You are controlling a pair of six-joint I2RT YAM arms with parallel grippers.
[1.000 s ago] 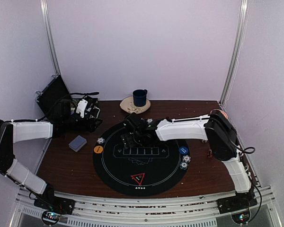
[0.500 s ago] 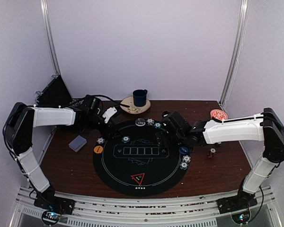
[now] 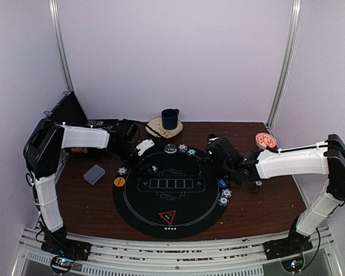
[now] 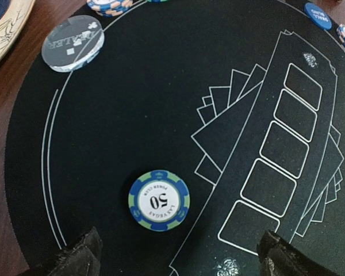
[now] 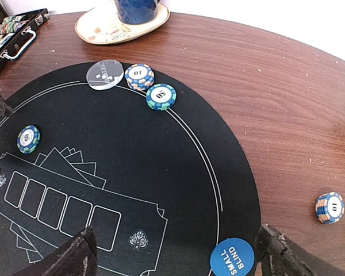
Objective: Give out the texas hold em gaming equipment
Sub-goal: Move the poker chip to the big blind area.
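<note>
A blue-and-green "50" poker chip (image 4: 158, 199) (image 3: 153, 169) lies on the black round mat (image 3: 184, 224), just ahead of my open left gripper (image 4: 178, 261) (image 3: 141, 164). My right gripper (image 5: 178, 259) (image 3: 214, 171) is open and empty over the mat's right side, with its right fingertip beside the blue small-blind button (image 5: 232, 257) (image 3: 222, 183). The clear dealer button (image 5: 104, 74) and two chip stacks (image 5: 140, 76) sit at the mat's far rim. The grey-blue card deck (image 3: 94, 173), orange button (image 3: 119, 181) and triangle marker (image 3: 167, 217) also show from above.
A dark blue mug (image 3: 170, 118) stands on a pale plate (image 3: 155, 127) behind the mat. The red-patterned bowl (image 3: 265, 140) sits at back right and an open black case (image 3: 66, 109) at back left. Loose chips (image 5: 329, 207) lie on the wood right of the mat.
The right gripper has drawn back from the mat's left-middle to its right side, opening and leaving the blue chip there. The left arm has swung from the case to that chip.
</note>
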